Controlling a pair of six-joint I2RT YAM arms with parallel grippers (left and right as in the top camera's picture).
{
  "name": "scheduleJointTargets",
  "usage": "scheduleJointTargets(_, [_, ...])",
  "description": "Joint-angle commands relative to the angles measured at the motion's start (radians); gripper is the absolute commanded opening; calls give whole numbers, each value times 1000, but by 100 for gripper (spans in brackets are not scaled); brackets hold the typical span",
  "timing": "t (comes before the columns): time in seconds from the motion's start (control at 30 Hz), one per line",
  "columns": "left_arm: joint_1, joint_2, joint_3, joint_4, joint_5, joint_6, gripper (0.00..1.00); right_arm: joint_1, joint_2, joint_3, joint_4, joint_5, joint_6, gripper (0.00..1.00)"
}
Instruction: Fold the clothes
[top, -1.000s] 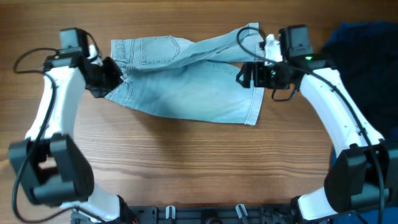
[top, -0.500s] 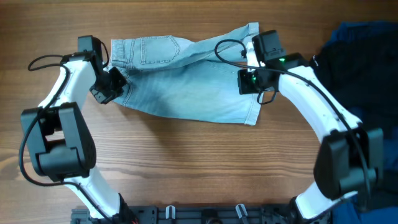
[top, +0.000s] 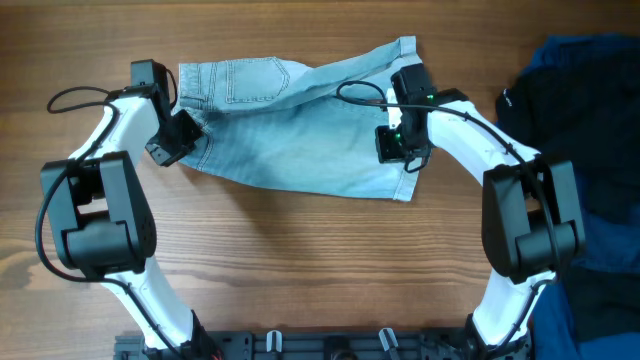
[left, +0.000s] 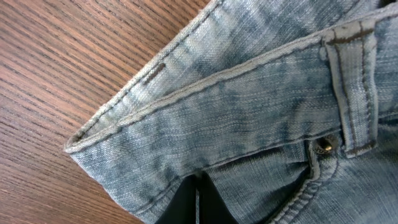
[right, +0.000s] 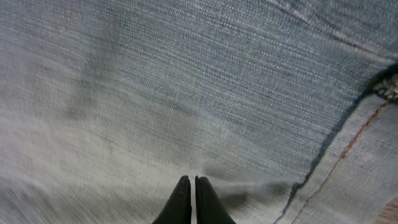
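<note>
A wooden tabletop (top: 300, 270) is seen from overhead. Light-blue denim shorts (top: 300, 150) are spread flat across its upper middle, with the waistband at the left and the hemmed leg ends at the right. A dark-blue fabric (top: 590, 60) and a black garment (top: 540, 120) are heaped at the right edge, apart from the shorts.

The left claw (top: 176, 133) is set at the waistband's lower left corner, and the right claw (top: 392, 145) is placed on the right leg, just inside the hem.

How the jaws stand is shown only in the wrist views. The left claw (left: 196, 190) is seen pressed together, with only a thin line between its black fingers and its tips tucked against the waistband's lower edge. A belt loop (left: 351, 87) and a rivet (left: 324, 145) are seen just to one side. The right claw (right: 190, 185) is likewise pressed together, its tips touching plain denim beside a stitched seam (right: 345, 152). No cloth can be seen between either pair of fingers.
</note>
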Motion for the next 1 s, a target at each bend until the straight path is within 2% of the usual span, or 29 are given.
scheduleJointTargets(0.0, [6, 62, -36, -18, -25, 5, 4, 5, 14, -11, 5, 14, -7, 4])
scheduleJointTargets(0.2, [6, 62, -36, -98, -25, 5, 4, 4, 14, -113, 84, 17, 4, 4])
scheduleJointTargets(0.3, [6, 62, -36, -131, -25, 4, 4, 4, 14, -162, 70, 18, 5, 4])
scheduleJointTargets(0.43, [6, 62, -36, -216, -25, 4, 4, 3, 14, -169, -41, 18, 16, 4])
scheduleJointTargets(0.63, [2, 60, -36, -355, -24, -42, 4, 2, 14, -169, -215, 112, 117, 4])
scheduleJointTargets(0.97, [-62, 15, -36, -488, -25, -57, 4, 2, 14, -169, -422, 112, 196, 4])
